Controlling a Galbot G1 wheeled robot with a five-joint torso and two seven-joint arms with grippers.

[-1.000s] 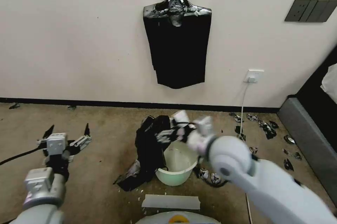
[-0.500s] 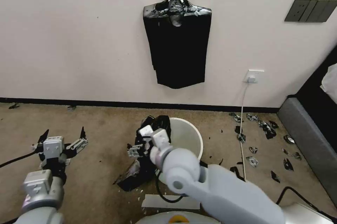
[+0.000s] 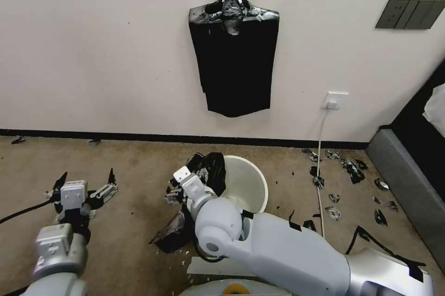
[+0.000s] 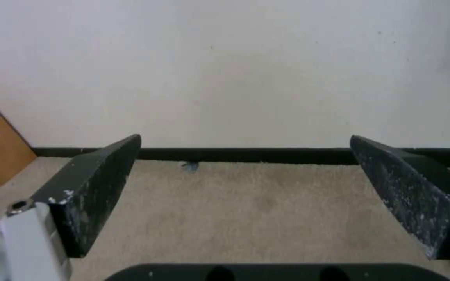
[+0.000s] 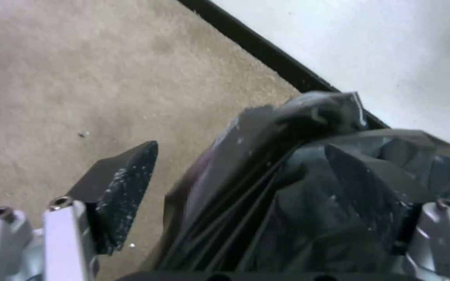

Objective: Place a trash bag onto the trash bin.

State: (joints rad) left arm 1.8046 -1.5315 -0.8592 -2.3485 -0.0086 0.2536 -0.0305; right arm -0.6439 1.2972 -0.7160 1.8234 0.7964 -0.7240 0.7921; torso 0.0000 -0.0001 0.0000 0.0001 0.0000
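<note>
The thin, glossy black plastic trash bag (image 3: 204, 185) drapes over the left rim of the round cream-white plastic trash bin (image 3: 250, 185) and trails onto the carpeted floor (image 3: 139, 171); the right tool (image 3: 178, 189) straddles its folds with fingers spread, ungripped, seemingly lined up to pinch the film; the left tool (image 3: 85, 182) hovers open over the carpet well to the left, idle.

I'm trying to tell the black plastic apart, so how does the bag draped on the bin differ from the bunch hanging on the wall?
The trash bag is crumpled and glossy, slumped over the left side of the trash bin down to the carpet; the hanging bunch is flat, rectangular and gathered at a knot on the wall. The right gripper, open, straddles the trash bag; nothing touches the hanging bunch. Both are black plastic.
</note>
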